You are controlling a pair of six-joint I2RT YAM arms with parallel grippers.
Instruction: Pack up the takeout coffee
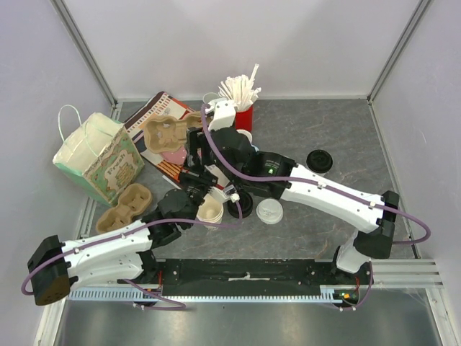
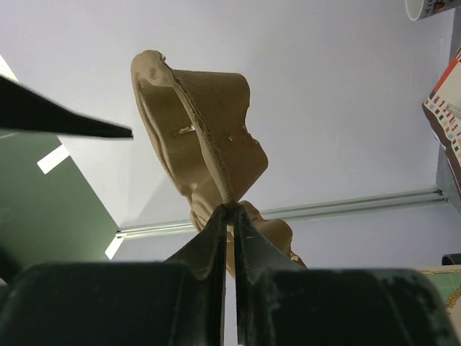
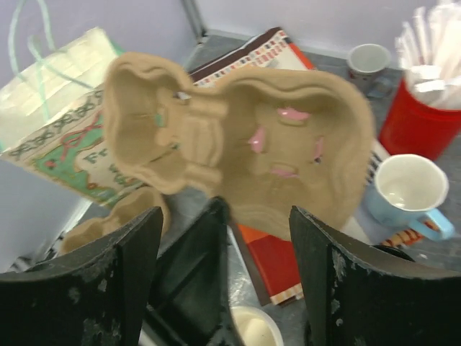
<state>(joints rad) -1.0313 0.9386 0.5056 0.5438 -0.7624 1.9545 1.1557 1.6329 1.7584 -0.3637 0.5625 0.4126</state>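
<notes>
A brown pulp cup carrier [image 2: 205, 122] is held up off the table, with my left gripper [image 2: 232, 207] shut on its lower edge. In the top view the same carrier [image 1: 164, 132] hangs over the patterned mat. My right gripper [image 3: 225, 216] is open just in front of the carrier [image 3: 238, 137], its jaws on either side of the left gripper's dark fingers and touching nothing. An open paper cup [image 1: 210, 210] with a pale inside stands below the grippers, also seen as a cup [image 3: 253, 330] in the right wrist view. A white lid [image 1: 270, 211] and a black lid [image 1: 319, 160] lie on the table.
A second pulp carrier [image 1: 126, 207] lies at the left by a printed paper bag [image 1: 101, 155]. A red cup of straws [image 1: 245, 108], a light-blue mug [image 3: 407, 187] and a small white cup [image 3: 367, 61] stand at the back. A red patterned mat [image 1: 162, 162] lies under the carrier.
</notes>
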